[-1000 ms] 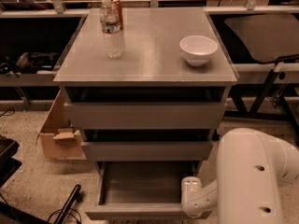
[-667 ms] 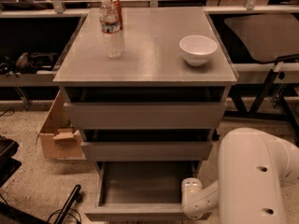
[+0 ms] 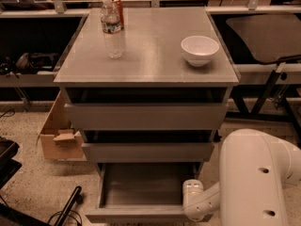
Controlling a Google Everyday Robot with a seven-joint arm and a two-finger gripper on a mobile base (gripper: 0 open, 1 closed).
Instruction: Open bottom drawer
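Observation:
The grey cabinet (image 3: 146,60) has three handleless drawers. The top drawer front (image 3: 146,116) and the middle drawer front (image 3: 146,151) are pushed in. The bottom drawer (image 3: 141,187) is pulled out toward me, and its plain grey interior shows with nothing in it. Its front panel (image 3: 134,214) is near the bottom edge of the view. My white arm (image 3: 254,178) comes in from the lower right. My gripper (image 3: 194,205) is at the right front corner of the bottom drawer, mostly hidden behind the white wrist.
A water bottle (image 3: 113,29) with a can behind it and a white bowl (image 3: 200,50) stand on the cabinet top. An open cardboard box (image 3: 59,135) sits on the floor at the left. A black stand (image 3: 70,204) is at the lower left, and dark tables flank the cabinet.

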